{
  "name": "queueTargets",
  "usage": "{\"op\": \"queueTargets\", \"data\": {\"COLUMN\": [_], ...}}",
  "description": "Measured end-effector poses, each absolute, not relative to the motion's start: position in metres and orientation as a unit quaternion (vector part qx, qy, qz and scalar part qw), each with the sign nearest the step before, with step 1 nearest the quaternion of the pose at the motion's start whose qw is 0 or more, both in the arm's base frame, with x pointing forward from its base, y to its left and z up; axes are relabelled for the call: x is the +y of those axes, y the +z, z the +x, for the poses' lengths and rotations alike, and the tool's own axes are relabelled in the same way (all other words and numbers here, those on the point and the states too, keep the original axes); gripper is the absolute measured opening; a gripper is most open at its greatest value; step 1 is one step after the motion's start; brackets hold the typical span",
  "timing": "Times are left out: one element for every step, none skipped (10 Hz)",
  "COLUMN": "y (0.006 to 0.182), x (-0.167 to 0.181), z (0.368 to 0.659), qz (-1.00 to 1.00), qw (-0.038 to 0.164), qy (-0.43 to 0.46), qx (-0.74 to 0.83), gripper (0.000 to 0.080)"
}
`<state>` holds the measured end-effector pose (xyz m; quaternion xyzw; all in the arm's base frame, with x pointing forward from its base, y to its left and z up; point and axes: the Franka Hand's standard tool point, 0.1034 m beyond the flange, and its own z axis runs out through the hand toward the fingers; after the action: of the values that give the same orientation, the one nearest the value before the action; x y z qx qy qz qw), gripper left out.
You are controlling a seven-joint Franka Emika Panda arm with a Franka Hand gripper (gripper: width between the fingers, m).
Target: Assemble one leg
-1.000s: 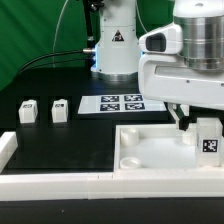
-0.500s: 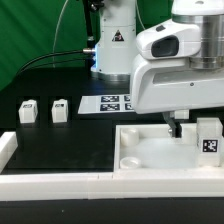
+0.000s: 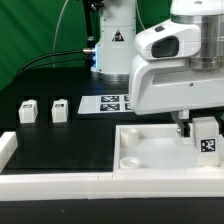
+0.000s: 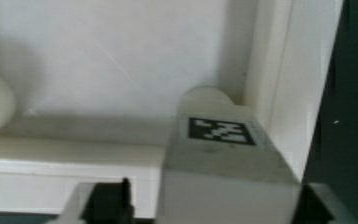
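Note:
The leg [image 3: 207, 138] is a small white post with a black-and-white tag. It stands upright in the right corner of the large white tray [image 3: 150, 150]. My gripper [image 3: 195, 125] is just over the leg, and one dark finger [image 3: 183, 125] shows on the leg's left in the exterior view. In the wrist view the leg [image 4: 220, 150] runs between my two fingers [image 4: 110, 200]. There is a visible gap at one finger, and the other is close to the leg. The gripper [image 4: 222, 192] is open around the leg. The leg's far end sits at the tray's corner wall [image 4: 274, 60].
Two more small white legs [image 3: 27, 110] [image 3: 60, 110] stand on the black table at the exterior view's left. The marker board [image 3: 122, 103] lies behind the tray. A white rail [image 3: 50, 180] runs along the front. The arm's base [image 3: 112, 45] stands at the back.
The arm's body shifted toward the exterior view's left. The visible finger slid left, then back a little to the right, close to the leg. The leg has stayed in the tray corner.

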<state>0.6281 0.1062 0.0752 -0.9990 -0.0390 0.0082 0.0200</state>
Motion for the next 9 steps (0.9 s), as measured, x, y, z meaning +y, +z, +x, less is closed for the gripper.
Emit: {"op": "queueTargets", "data": {"y": [0.0751, 0.0751, 0.0751, 0.0751, 0.0751, 0.0751, 0.0751, 0.0750, 0.0744], "x": [0.1061, 0.1062, 0.1061, 0.1060, 0.1061, 0.1071, 0.1078, 0.1080, 0.1096], "z": [0.6279, 0.6279, 0.6279, 0.6280, 0.6279, 0.6278, 0.6277, 0.6276, 0.6275], "qz": [-0.999, -0.999, -1.000, -1.000, -1.000, -0.997, -0.992, -0.986, -0.978], "qw": [0.020, 0.020, 0.020, 0.020, 0.020, 0.022, 0.021, 0.021, 0.021], "qy": [0.008, 0.009, 0.009, 0.009, 0.009, 0.011, 0.012, 0.013, 0.011], "qx": [-0.039, -0.026, -0.014, -0.015, 0.010, 0.068, 0.123, 0.164, 0.206], "gripper": [0.0291, 0.0291, 0.0291, 0.0291, 0.0291, 0.0291, 0.0291, 0.0291, 0.0291]}}
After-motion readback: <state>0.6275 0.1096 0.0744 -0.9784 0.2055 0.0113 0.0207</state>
